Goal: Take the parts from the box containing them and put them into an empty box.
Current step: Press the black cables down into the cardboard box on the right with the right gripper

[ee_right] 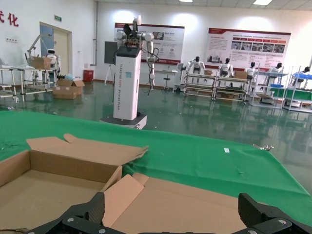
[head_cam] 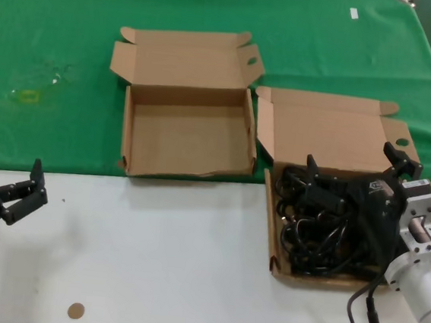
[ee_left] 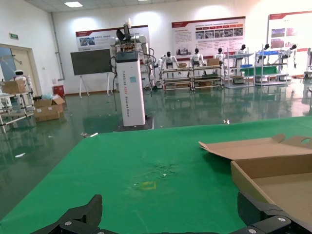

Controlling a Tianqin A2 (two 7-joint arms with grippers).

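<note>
The black coiled cables [head_cam: 323, 229] lie in the low-walled cardboard box [head_cam: 274, 247] at the right; its broad lid [head_cam: 333, 131] lies open behind it. The taller-walled box [head_cam: 188, 132] to its left holds nothing, and its wavy lid [head_cam: 184, 55] is folded back. My right gripper [head_cam: 356, 166] is open, hovering over the cables without touching them. In the right wrist view the right gripper [ee_right: 173, 212] faces the broad lid [ee_right: 195, 204], with the empty box [ee_right: 48, 185] beside it; the cables are out of that view. My left gripper [head_cam: 26, 189] is open and empty at the near left, facing the green cloth, with the empty box [ee_left: 273, 175] off to the right in the left wrist view [ee_left: 170, 214].
A green cloth [head_cam: 59, 39] covers the far half of the table, with a yellowish mark [head_cam: 27, 96] at the left. The near half is white tabletop [head_cam: 167, 264] with a small brown disc [head_cam: 75, 311] on it. The right arm's cable [head_cam: 365, 313] hangs near the front right.
</note>
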